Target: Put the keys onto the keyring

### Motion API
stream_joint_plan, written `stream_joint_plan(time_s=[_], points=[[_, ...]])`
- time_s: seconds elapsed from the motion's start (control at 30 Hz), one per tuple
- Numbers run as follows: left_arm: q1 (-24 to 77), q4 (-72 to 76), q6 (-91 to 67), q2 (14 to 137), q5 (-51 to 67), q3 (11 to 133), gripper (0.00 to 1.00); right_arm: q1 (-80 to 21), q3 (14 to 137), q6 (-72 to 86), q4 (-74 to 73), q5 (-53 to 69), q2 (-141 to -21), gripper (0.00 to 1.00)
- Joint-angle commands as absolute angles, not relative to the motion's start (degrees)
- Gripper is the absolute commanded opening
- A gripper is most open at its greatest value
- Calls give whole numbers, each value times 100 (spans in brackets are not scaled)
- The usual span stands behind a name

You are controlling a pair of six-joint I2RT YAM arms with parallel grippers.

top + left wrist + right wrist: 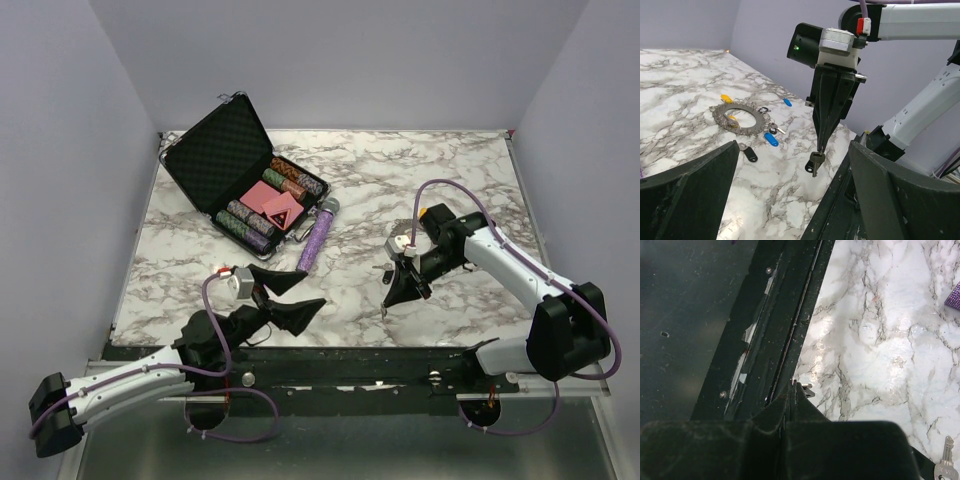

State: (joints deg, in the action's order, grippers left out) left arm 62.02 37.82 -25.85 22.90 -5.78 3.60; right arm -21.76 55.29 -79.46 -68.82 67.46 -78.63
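Observation:
My right gripper (819, 149) points down at a slant, shut on a silver key (816, 161) that hangs from its tips with a black tag behind it, a little above the marble near the table's front edge. In the right wrist view the shut right gripper (794, 386) shows only a corner of the key (808, 389). The keyring (737, 116), a silver ring fanned with small keys, lies flat further back. Around it lie loose keys with blue (771, 139), yellow (726, 98) and black (748, 153) heads. My left gripper (795, 200) faces the hanging key, open and holding nothing.
An open black case (222, 150) with poker chips and cards sits at the back left. Beside it lies a purple glittery tube (317, 238). The table's dark front rail (775, 340) runs just under the right gripper. Another silver key (946, 469) lies on the marble.

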Motion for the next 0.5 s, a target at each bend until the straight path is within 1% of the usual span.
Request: stream_joint_plan(time_s=[0.0, 0.23, 0.47], points=[[6231, 3683, -2584, 2197, -642, -44, 99, -2206, 5467, -7910, -6803, 6979, -7893, 1], [6231, 3577, -2522, 2215, -562, -26, 99, -2197, 5458, -7866, -6759, 6961, -7893, 1], [6231, 3481, -2663, 2346, -738, -26, 99, -2197, 5440, -7849, -6732, 6952, -7919, 1]])
